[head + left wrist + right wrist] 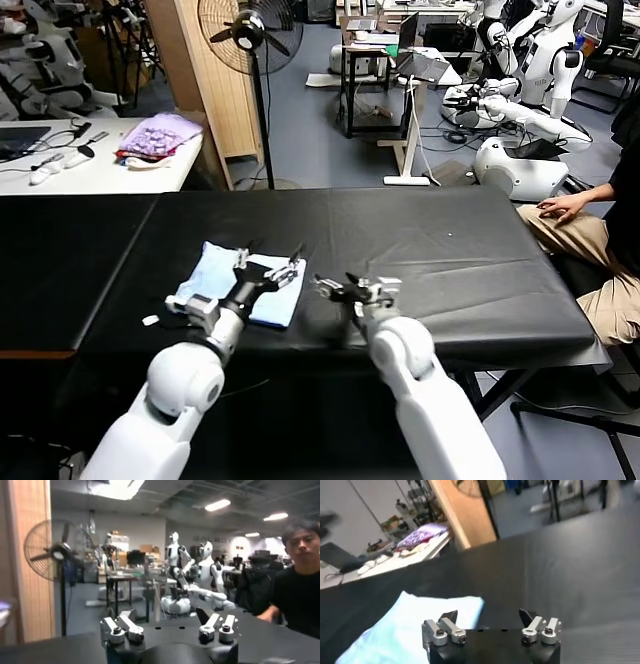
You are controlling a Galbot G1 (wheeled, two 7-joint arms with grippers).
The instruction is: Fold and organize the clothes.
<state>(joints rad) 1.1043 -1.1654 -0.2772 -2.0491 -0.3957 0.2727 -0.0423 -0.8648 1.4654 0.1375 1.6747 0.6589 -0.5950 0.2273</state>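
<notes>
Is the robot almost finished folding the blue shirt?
Looks nearly done. The T-shirt already lies as a small folded bundle on the black table. Nothing is in hand: the left gripper hovers above the shirt, open and empty, and the right gripper sits beside it, open too. What may be left is tidying it away.

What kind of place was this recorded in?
Most likely a robotics lab or workshop: white humanoid robots stand in the background, beside desks and a standing fan. A folded pale blue T-shirt lies on the black worktable.
</notes>
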